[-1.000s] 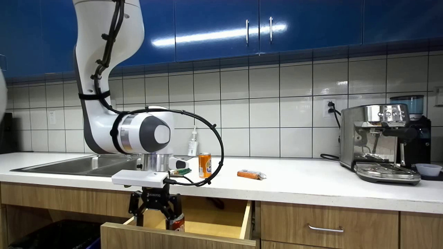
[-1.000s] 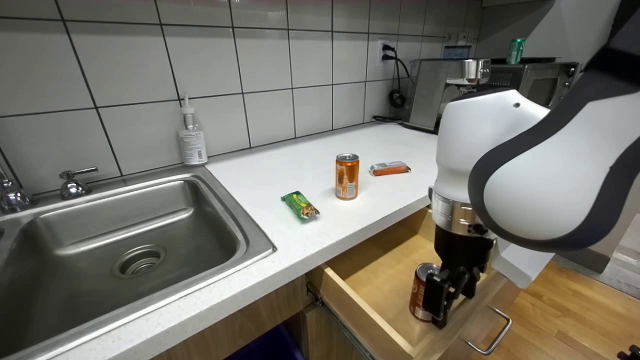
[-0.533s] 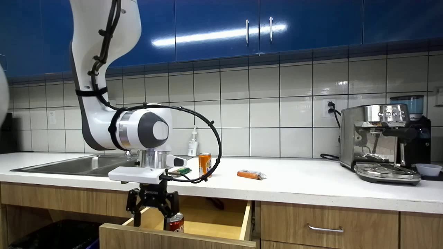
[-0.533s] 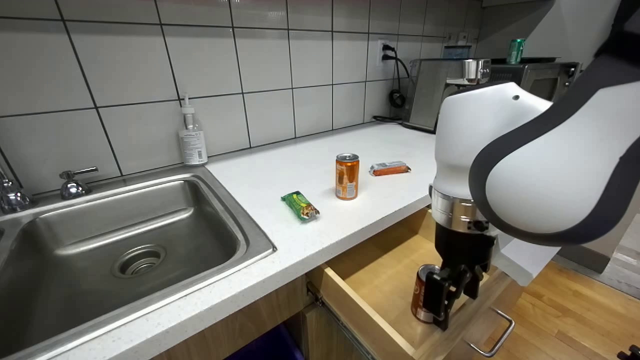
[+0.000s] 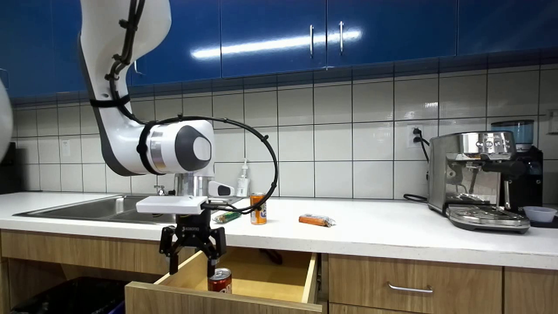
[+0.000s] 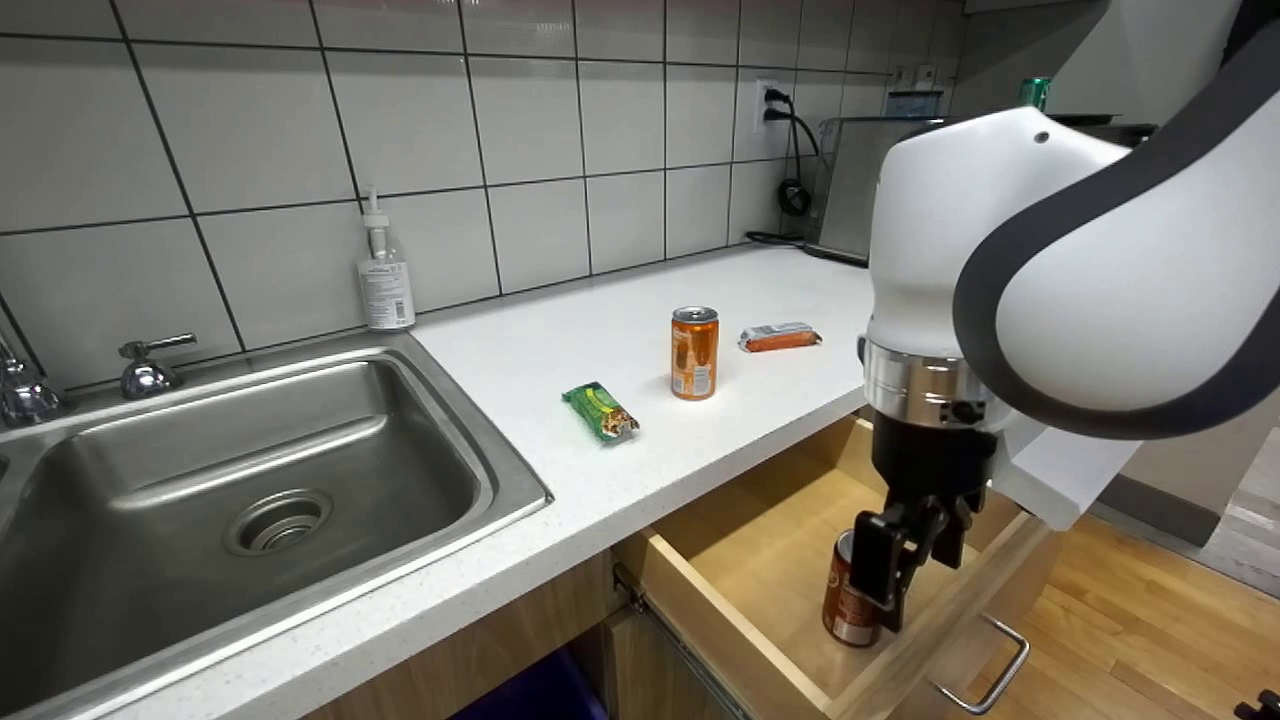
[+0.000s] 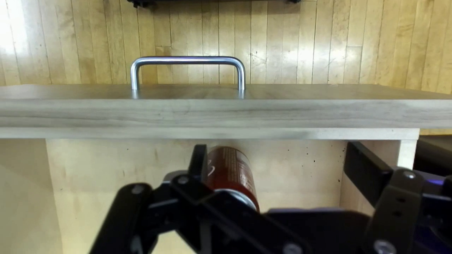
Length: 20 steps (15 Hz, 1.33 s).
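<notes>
Claw (image 5: 192,270) points down over the pulled-out drawer (image 6: 760,540), its fingers (image 7: 365,173) spread well apart. Red soda can (image 6: 848,605) stands upright on the drawer floor, near the front panel (image 5: 187,301), just beside the lower end of one finger; that finger partly covers the can in the wrist view and in both exterior views, so contact cannot be told. Print on the can is too blurred to read. A silver bar handle (image 7: 187,60) is fixed to the outer face of the front panel, with wooden floorboards (image 7: 282,46) below. Table (image 6: 560,340), white-topped, carries an orange soda can (image 6: 694,355), upright, between a green-wrapped snack bar (image 6: 600,412) and an orange-and-silver snack bar (image 6: 780,338); all three lie apart from one another. Steel sink (image 6: 400,480) is set into the table near the green bar, a pump bottle (image 6: 386,290) at its back corner by the tiled wall (image 6: 540,120). In an exterior view, an espresso machine (image 5: 440,187), a black coffee grinder (image 5: 534,174) and a small pale bowl (image 5: 539,213) stand together, well apart from the claw. Blue cabinets (image 5: 270,22) hang above.
</notes>
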Available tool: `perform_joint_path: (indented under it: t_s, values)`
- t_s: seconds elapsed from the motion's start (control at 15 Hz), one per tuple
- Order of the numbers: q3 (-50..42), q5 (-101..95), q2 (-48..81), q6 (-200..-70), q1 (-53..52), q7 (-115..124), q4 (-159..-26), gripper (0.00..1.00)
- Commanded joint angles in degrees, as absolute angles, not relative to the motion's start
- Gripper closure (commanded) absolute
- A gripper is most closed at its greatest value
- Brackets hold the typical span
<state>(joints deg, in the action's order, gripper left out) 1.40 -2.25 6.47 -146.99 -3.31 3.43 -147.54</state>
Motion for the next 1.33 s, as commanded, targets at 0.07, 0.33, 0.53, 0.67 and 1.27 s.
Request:
perform_joint_path:
  t_s: [0.07,0.33,0.53,0.67,1.27]
  values:
    - [0.80,-6.52,2.18,-142.27,-3.17,6.41,-145.94,0.00]
    - [0.36,-7.86,1.30,-140.81,-2.43,5.84,-143.37,0.00]
    - [-0.57,-8.01,1.84,-140.21,-1.46,4.41,-140.45,0.00]
    - [-1.33,-8.50,2.45,-139.72,-0.82,4.00,-138.25,0.00]
    - [-0.98,-7.32,2.83,-142.01,-1.03,4.16,-139.74,0.00]
